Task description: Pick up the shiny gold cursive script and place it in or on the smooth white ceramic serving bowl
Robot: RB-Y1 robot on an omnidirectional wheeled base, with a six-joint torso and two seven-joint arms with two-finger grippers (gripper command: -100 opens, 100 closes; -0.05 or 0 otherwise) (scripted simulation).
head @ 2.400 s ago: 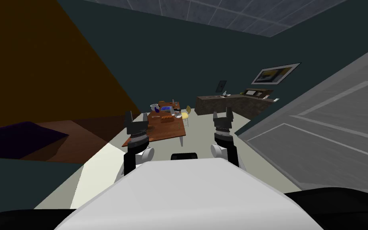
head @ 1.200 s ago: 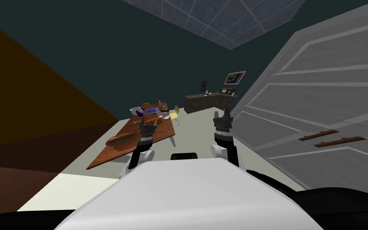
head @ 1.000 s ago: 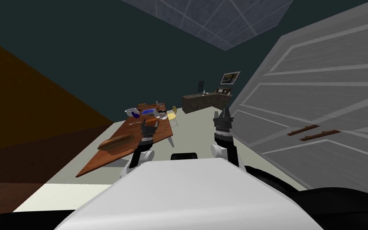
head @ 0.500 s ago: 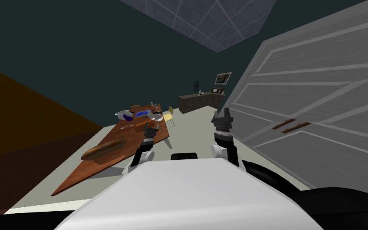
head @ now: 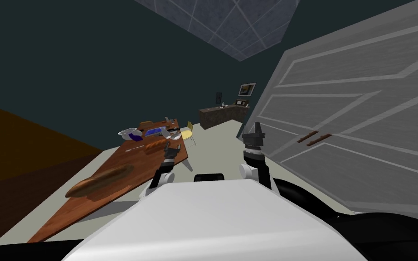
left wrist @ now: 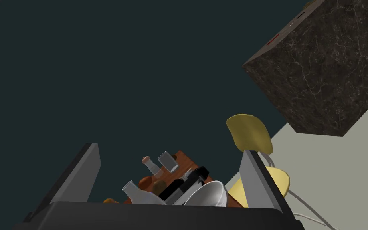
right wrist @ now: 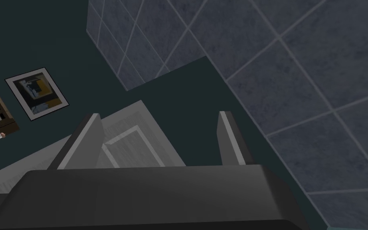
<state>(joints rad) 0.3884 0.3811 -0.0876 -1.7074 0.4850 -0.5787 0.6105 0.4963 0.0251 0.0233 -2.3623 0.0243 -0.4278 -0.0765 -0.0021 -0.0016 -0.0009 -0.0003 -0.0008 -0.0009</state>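
A long brown table (head: 126, 165) runs from my near left to the middle of the head view. At its far end stand a white bowl (head: 125, 134) by the left edge and a second white bowl (head: 175, 135) by the right edge. Among the small items there, I cannot tell which is the gold script. My left gripper (head: 170, 147) hangs open above the table's right edge. Between its fingers, the left wrist view shows a white bowl (left wrist: 209, 193), a glass flask (left wrist: 133, 189) and a black object (left wrist: 185, 183). My right gripper (head: 253, 132) is open and holds nothing, raised near the door.
A large loaf (head: 99, 180) lies on the near half of the table, a baguette (head: 156, 145) farther on. A yellow chair (head: 187, 132) stands at the table's far end, a dark stone counter (head: 219, 114) beyond it. A grey panelled door (head: 362, 122) is close on my right.
I have moved forward and turned: the table has come nearer and stretched along my left, and the grey door has grown on my right. Both grippers stay open.
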